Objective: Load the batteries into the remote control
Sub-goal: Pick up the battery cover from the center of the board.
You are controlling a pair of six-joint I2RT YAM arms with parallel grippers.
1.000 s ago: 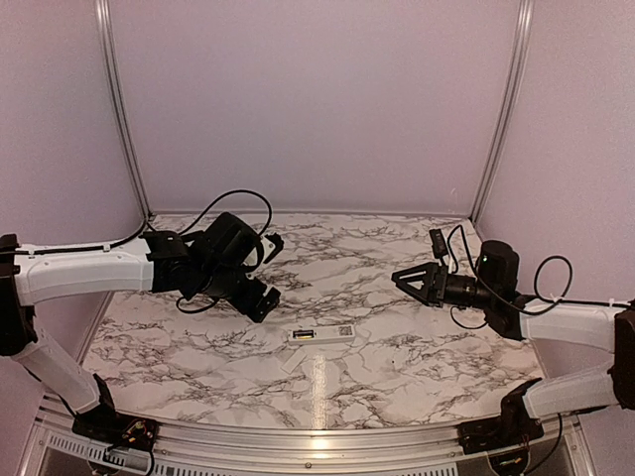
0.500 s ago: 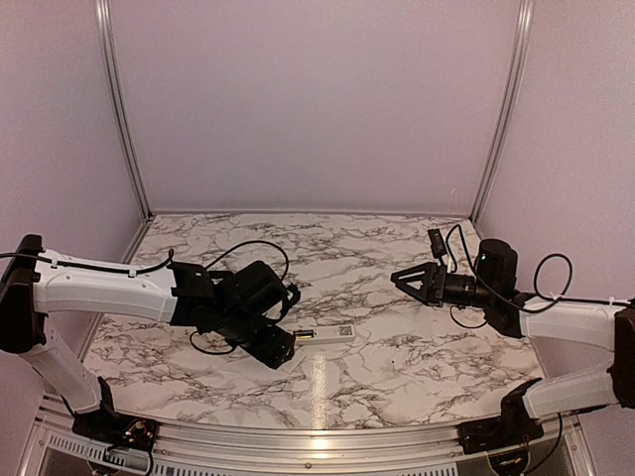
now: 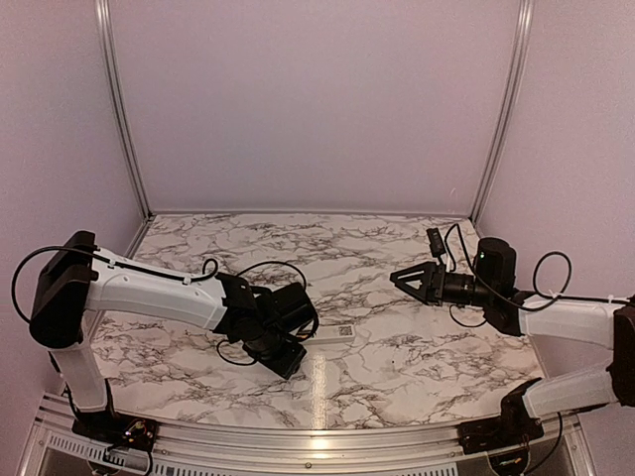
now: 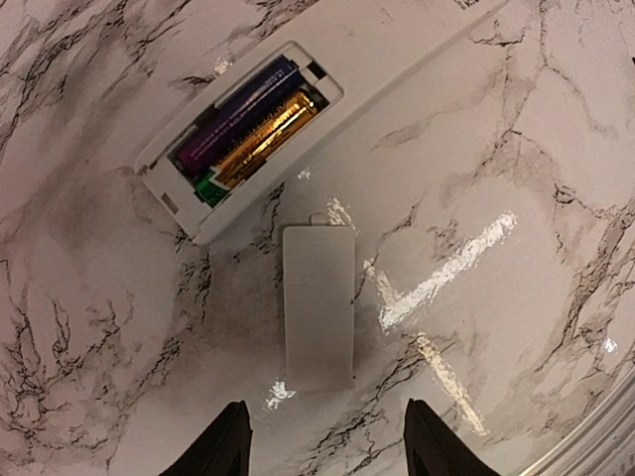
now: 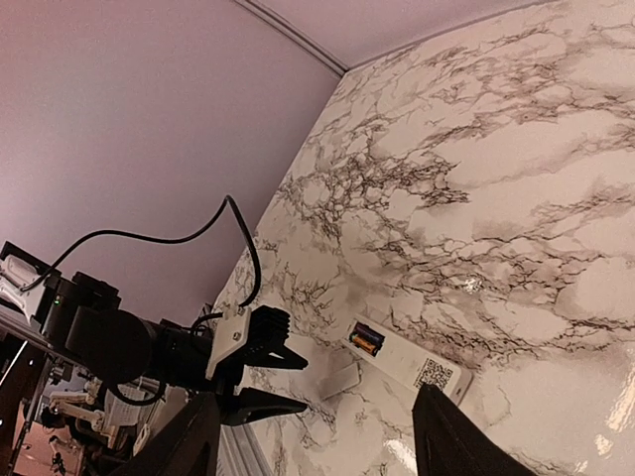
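The white remote control (image 4: 397,59) lies back up on the marble table, its compartment open with a purple and a gold battery (image 4: 253,124) inside. It also shows in the top view (image 3: 335,333) and the right wrist view (image 5: 412,365). The short white cover plate (image 4: 319,305) lies flat just beside it, also seen in the right wrist view (image 5: 340,381). My left gripper (image 4: 327,448) is open and empty, hovering over the plate's near end; in the top view (image 3: 291,359) it hides the plate. My right gripper (image 3: 399,277) is open and empty, in the air to the right of the remote.
The marble table (image 3: 397,357) is ringed by lilac walls with metal corner posts (image 3: 119,109). A metal rail (image 3: 317,436) runs along the near edge. The left arm's cable (image 5: 233,238) loops above its wrist.
My left arm has swung right and toward the near edge, from the back left down over the cover plate beside the remote. The right arm has barely moved.
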